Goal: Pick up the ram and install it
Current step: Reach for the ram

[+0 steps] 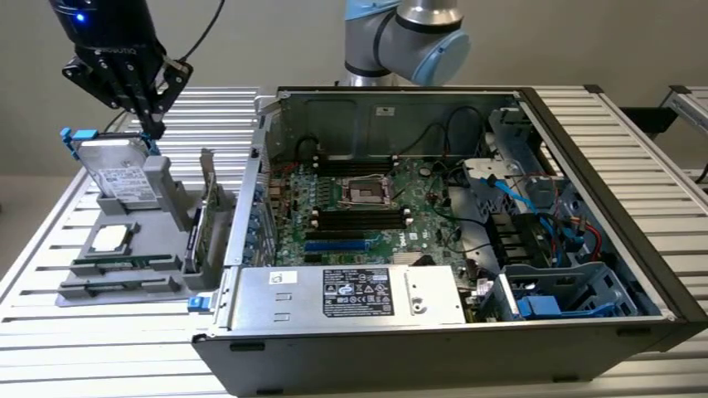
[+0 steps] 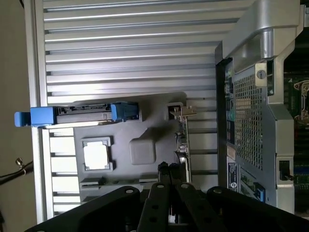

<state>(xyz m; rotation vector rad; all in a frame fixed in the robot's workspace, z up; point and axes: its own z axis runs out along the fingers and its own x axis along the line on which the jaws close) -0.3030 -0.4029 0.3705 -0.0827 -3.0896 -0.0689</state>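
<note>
A grey holder [image 1: 166, 217] sits on the slatted table at the exterior view's left. Near its front edge the ram [image 1: 122, 264], a thin green stick, lies on edge in a groove. My gripper [image 1: 152, 128] hangs above the holder's far end, just over the upright hard drive [image 1: 119, 170], and is well apart from the ram. Its fingers are shut together with nothing between them. In the wrist view the shut gripper [image 2: 168, 167] points down at the holder [image 2: 145, 116], and the black fingers cover most of the ram's groove.
The open computer case [image 1: 619, 274] fills the middle and right, with black memory slots [image 1: 356, 217] on its motherboard [image 1: 420, 207]. The holder also carries a processor chip [image 2: 96, 155], a green expansion card [image 1: 207, 207] standing upright and the blue-tabbed hard drive [image 2: 82, 115].
</note>
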